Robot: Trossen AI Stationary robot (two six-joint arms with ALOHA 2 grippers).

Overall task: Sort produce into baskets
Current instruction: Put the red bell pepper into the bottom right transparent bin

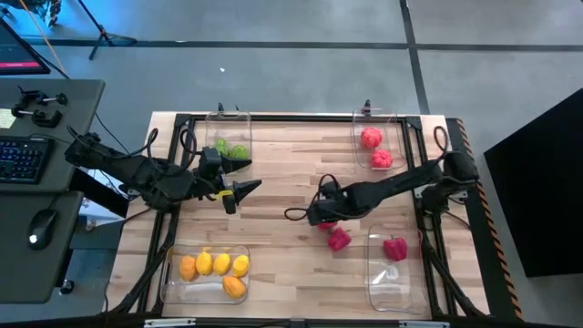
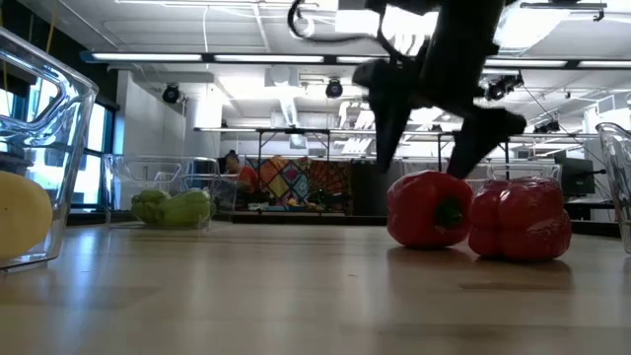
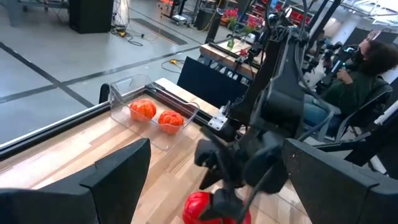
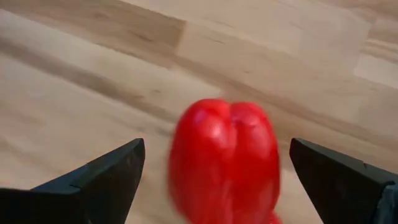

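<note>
Two red peppers [image 1: 335,233] lie loose mid-surface; the right claw [image 1: 319,215], fingers spread wide and empty, hangs directly over the farther one, straddling it. The left claw [image 1: 246,188] waits open and empty, farther off.

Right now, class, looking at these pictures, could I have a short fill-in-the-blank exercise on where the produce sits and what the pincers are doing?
1. The right pincer hangs open over a ____ pepper on the table.
2. The bin nearest the left arm's front corner holds ____ pieces, all yellow or orange.
3. The green produce lies in the far ____ bin.
4. The left pincer holds ____.

Missing words: red; five; left; nothing
</note>
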